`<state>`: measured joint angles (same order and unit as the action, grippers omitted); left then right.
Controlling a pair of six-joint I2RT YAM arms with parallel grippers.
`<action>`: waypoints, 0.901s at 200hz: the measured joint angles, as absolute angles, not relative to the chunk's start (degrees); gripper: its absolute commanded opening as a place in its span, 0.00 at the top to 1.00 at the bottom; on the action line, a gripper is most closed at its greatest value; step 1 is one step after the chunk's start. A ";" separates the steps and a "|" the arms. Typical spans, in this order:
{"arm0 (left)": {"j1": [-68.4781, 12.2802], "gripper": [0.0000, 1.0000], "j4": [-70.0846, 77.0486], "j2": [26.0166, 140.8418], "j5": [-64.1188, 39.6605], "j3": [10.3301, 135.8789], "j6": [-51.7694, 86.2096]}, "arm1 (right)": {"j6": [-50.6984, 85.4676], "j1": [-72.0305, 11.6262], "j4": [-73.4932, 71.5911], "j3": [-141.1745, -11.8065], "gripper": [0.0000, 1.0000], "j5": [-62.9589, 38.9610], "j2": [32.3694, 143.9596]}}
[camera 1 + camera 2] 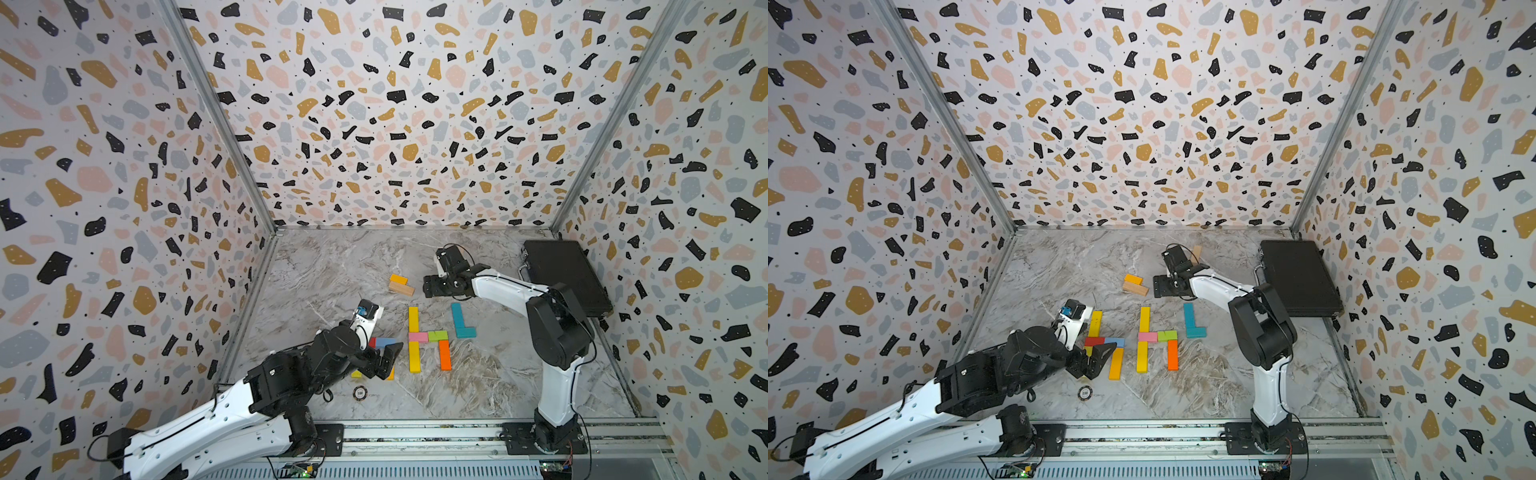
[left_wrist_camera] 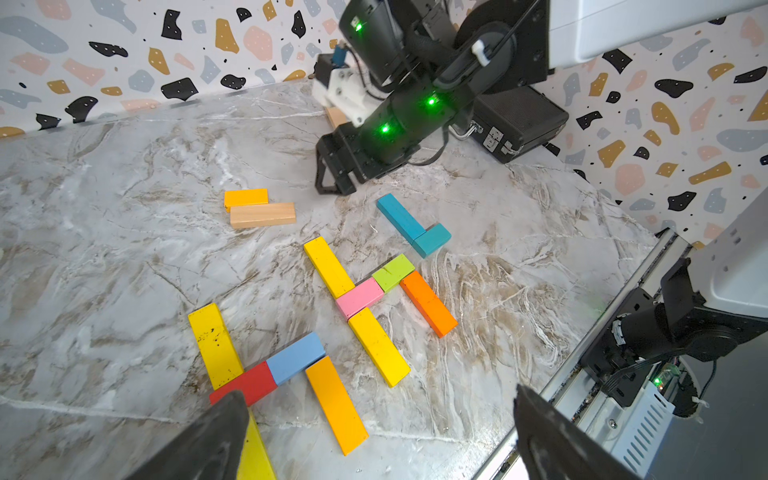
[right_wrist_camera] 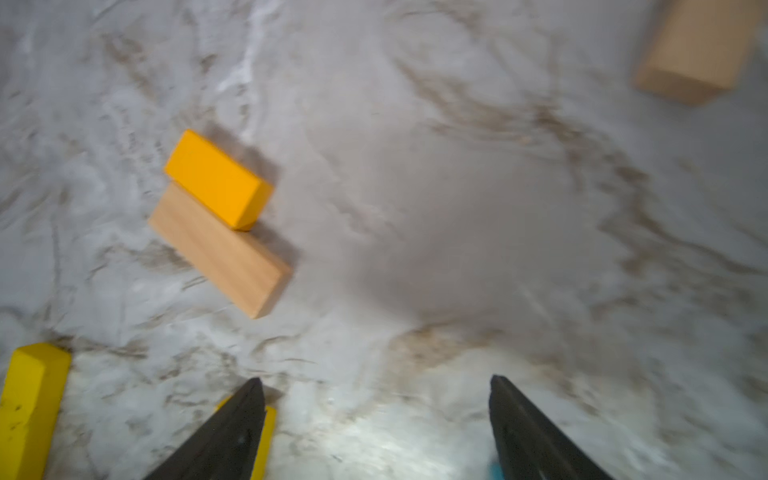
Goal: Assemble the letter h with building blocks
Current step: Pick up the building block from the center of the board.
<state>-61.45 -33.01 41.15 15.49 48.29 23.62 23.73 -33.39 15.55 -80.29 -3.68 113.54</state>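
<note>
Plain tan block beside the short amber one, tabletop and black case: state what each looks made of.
Plain tan block: unpainted wood, matte; lengthwise grain lines show. Tabletop: marble-look surface, grey-white with brown veins, slight sheen; possibly a printed laminate rather than stone. Black case: probably textured plastic, with metal latches and handle.

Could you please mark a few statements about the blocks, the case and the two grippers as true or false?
1. The pink block touches the green block. True.
2. The black case lies open. False: it lies shut.
3. The right gripper holds the wooden block. False: its jaws are open and empty; that block lies on the table against the short orange-yellow block.
4. The long teal block and the short teal block form an L. True.
5. The left gripper has its jaws open. True.
</note>
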 measured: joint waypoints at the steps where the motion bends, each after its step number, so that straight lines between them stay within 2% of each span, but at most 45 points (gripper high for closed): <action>1: -61.45 0.01 -33.01 41.15 15.49 48.29 23.62 | 23.64 -33.54 15.44 -80.47 0.14 -3.90 113.71; 59: -61.39 0.01 -33.04 41.32 15.46 48.29 23.57 | 26.24 -33.85 13.15 -90.19 0.12 -10.61 122.89; 101: -61.28 0.01 -33.21 41.30 15.46 48.29 23.55 | 28.77 -34.61 13.65 -96.97 0.13 -11.33 128.55; 136: -61.19 0.01 -33.45 41.17 15.42 48.29 23.55 | 28.91 -36.38 15.81 -101.38 0.10 -9.19 131.33; 180: -61.17 0.01 -33.45 41.17 15.29 48.29 23.38 | 26.41 -38.81 19.14 -107.87 0.07 -1.83 134.10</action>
<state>-61.17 -33.45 41.17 15.29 48.29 23.38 26.41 -38.81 19.14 -107.87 -1.83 134.10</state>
